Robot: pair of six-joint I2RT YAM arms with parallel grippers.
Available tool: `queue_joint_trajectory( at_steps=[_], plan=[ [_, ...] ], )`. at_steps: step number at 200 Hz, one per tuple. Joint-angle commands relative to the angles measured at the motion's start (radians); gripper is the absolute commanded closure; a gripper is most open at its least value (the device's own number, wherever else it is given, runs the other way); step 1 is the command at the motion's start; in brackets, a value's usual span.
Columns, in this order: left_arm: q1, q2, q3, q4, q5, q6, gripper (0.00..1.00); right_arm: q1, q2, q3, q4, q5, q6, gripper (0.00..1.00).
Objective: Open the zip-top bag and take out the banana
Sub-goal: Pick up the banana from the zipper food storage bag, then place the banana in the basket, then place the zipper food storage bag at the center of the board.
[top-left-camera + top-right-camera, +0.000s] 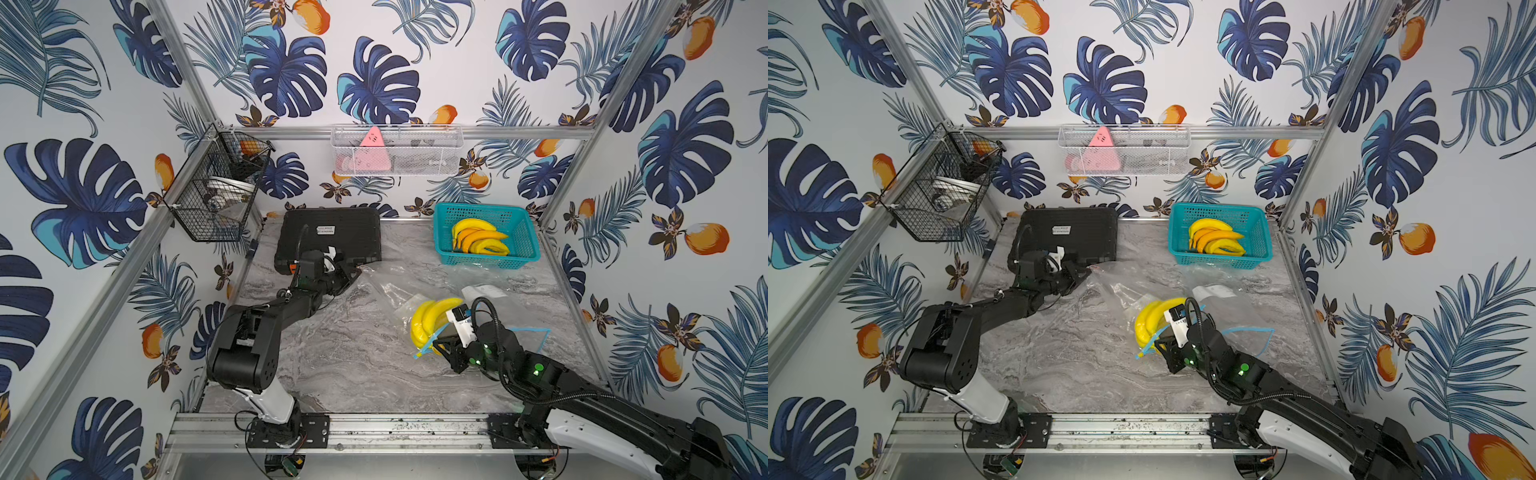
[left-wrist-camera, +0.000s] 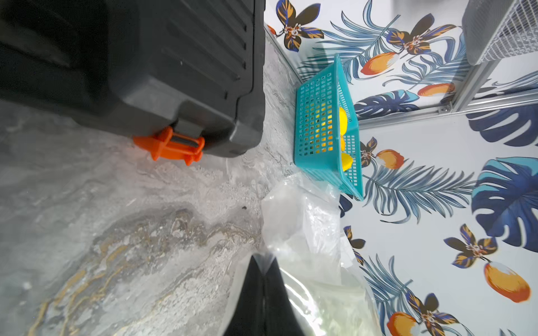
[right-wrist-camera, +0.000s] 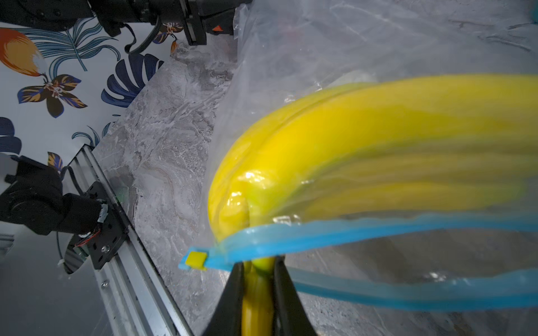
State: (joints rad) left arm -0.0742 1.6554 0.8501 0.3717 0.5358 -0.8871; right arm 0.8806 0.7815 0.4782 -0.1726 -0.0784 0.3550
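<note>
The right gripper (image 3: 259,272) is nearly closed, clamping the stem of the glossy yellow banana bunch (image 3: 364,136). The bunch extends ahead of its fingertips inside the clear plastic zip-top bag (image 3: 320,43), beyond the open blue zip rim (image 3: 364,229). The left gripper (image 2: 263,263) is pinched fully together on the bag's far corner.

No legible text; white label (image 1: 325,229) on black case (image 1: 345,239) too blurred

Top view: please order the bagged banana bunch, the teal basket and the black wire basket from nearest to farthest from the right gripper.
1. Banana bunch: inside the bag, stem between the right gripper's fingers.
2. Teal basket: back right of the table.
3. Black wire basket: hung on the left wall.
</note>
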Motion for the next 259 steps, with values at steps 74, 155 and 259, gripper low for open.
queue_joint_trajectory(
  at_steps=[74,155,259],
  plan=[
    [-0.003,0.21,0.264,-0.178,-0.252,0.237,1.0,0.001,-0.278,0.277,-0.464,-0.21,0.014,1.0],
    [-0.061,0.229,0.293,-0.252,-0.302,0.347,0.83,-0.313,0.203,0.493,-0.079,0.119,-0.297,1.0],
    [-0.275,-0.251,-0.036,-0.284,-0.828,0.606,0.01,-0.825,1.052,0.799,0.345,-0.328,-0.295,1.0]
  ],
)
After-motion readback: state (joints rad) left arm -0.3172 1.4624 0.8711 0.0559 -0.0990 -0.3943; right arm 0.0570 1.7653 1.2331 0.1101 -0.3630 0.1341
